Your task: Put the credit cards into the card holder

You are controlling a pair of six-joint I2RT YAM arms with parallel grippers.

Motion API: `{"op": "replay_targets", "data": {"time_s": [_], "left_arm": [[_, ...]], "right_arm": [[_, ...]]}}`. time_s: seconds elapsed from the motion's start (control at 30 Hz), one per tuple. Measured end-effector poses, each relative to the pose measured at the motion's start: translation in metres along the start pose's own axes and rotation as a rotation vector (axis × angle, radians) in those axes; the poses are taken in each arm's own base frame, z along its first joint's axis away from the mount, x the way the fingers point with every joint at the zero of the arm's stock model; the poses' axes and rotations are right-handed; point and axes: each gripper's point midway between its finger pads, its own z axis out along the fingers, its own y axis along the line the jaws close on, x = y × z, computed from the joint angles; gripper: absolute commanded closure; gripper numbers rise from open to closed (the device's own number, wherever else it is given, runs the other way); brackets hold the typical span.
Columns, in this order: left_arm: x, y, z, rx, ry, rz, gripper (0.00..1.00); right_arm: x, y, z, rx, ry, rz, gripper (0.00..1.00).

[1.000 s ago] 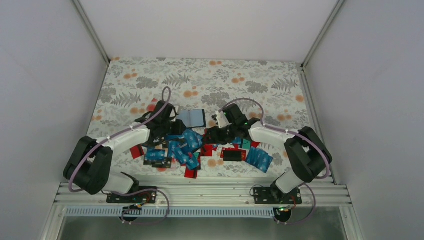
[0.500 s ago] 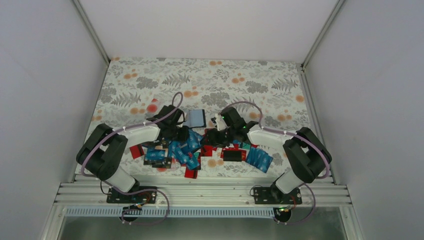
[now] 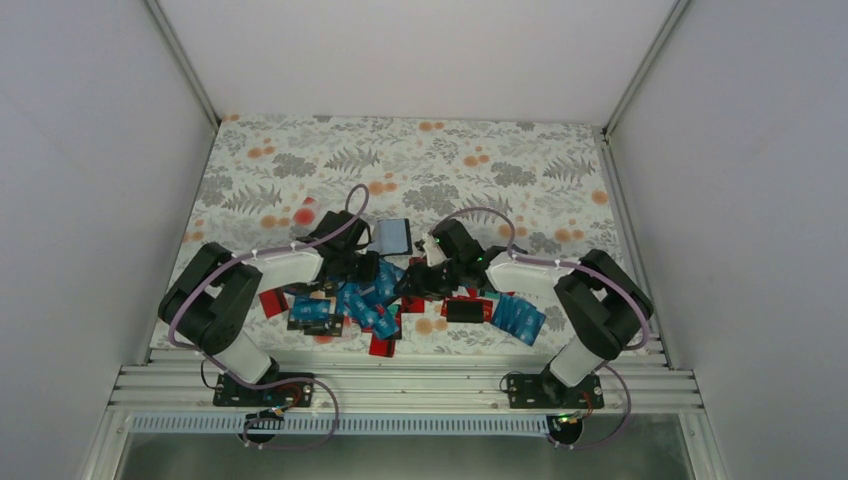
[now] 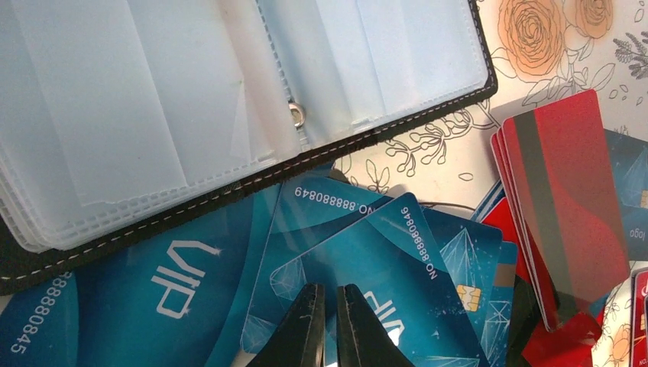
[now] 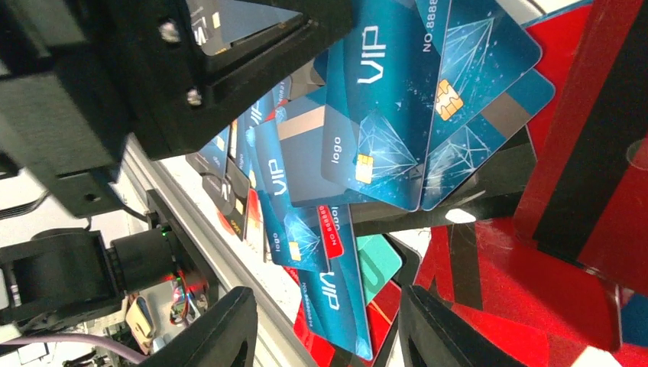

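Note:
The card holder (image 3: 392, 236) lies open on the cloth, grey-blue side up. In the left wrist view its clear sleeves (image 4: 191, 99) fill the upper left. Many credit cards (image 3: 365, 295), mostly blue with some red, lie piled just in front of it. My left gripper (image 3: 372, 268) is over the pile's far edge. Its tips (image 4: 330, 321) are almost together above a blue VIP card (image 4: 382, 260), and I see nothing held. My right gripper (image 3: 415, 283) hangs partly open (image 5: 328, 321) over blue, red (image 5: 581, 191) and teal (image 5: 378, 264) cards, close to the left gripper's body (image 5: 115, 76).
More blue cards (image 3: 518, 317) and a black card (image 3: 465, 310) lie right of the pile. A red card (image 3: 273, 302) lies at its left. A stack of red cards (image 4: 565, 214) lies right of the holder. White walls close three sides, and a metal rail (image 3: 400, 385) runs along the near edge.
My left arm has lowered its gripper over the pile beside the holder. My right gripper has moved left and lower, toward the left gripper.

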Motion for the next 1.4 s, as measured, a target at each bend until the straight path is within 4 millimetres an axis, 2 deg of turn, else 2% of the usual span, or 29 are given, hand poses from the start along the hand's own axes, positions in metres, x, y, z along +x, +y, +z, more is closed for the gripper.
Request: {"op": "replay_targets", "data": {"time_s": [0.1, 0.27, 0.77, 1.17, 1.4], "left_arm": [[0.000, 0.000, 0.001, 0.004, -0.011, -0.001, 0.94], [0.000, 0.001, 0.000, 0.009, -0.028, -0.006, 0.94], [0.003, -0.004, 0.000, 0.046, -0.050, 0.003, 0.95], [0.027, -0.031, 0.000, 0.174, -0.010, 0.037, 0.95], [0.035, -0.036, -0.002, 0.199, 0.010, 0.027, 0.95]], "right_arm": [[0.001, -0.005, 0.009, 0.009, 0.012, 0.014, 0.52], [0.004, -0.024, 0.025, 0.052, 0.039, 0.061, 0.52], [-0.010, -0.016, 0.040, 0.023, 0.046, 0.059, 0.55], [-0.013, -0.017, 0.042, 0.019, 0.052, 0.062, 0.57], [-0.013, -0.019, 0.042, 0.018, 0.053, 0.052, 0.59]]}}
